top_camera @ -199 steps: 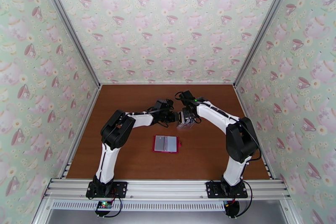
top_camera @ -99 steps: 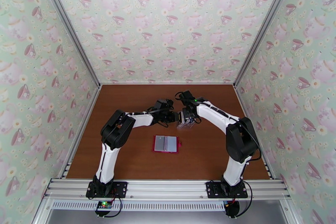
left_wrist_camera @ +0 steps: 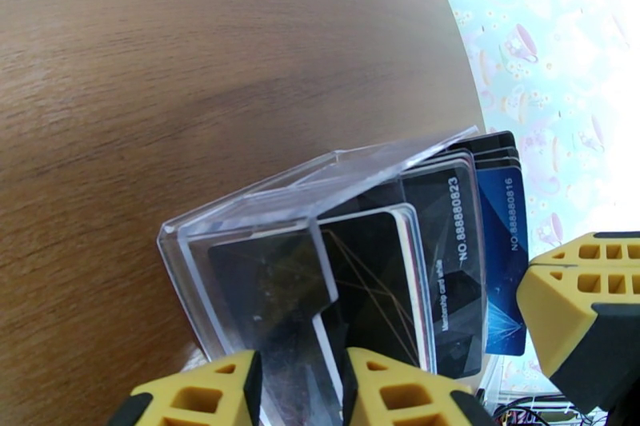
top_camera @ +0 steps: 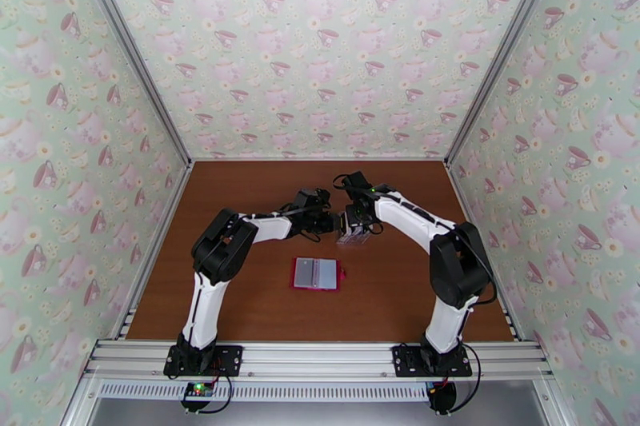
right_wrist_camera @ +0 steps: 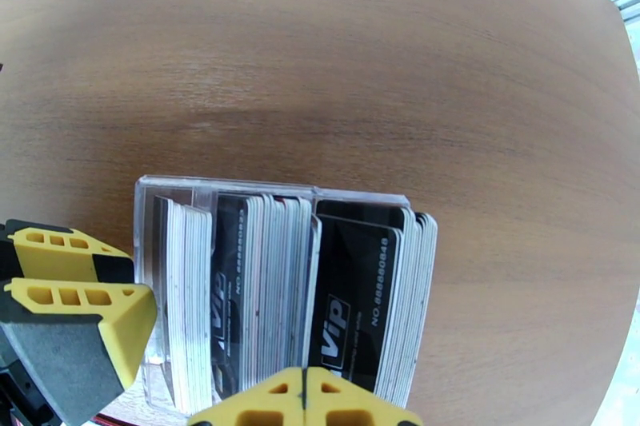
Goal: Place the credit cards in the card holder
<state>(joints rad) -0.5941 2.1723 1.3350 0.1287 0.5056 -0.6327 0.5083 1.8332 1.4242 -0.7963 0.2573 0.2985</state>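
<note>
Right wrist view: right hand (right_wrist_camera: 304, 397) clenched empty beside the credit cards (right_wrist_camera: 352, 300); left hand (left_wrist_camera: 300, 388) grasps their clear rack (right_wrist_camera: 240, 185).

The credit cards (right_wrist_camera: 352, 300) stand in a rack (left_wrist_camera: 264, 200) behind the card holder (top_camera: 316, 273).

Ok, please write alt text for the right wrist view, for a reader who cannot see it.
A clear rack holding upright stacks of white and black cards stands on a brown wooden table. The yellow-tipped right gripper is shut close to the cards; the left gripper holds one end of the rack.
</note>
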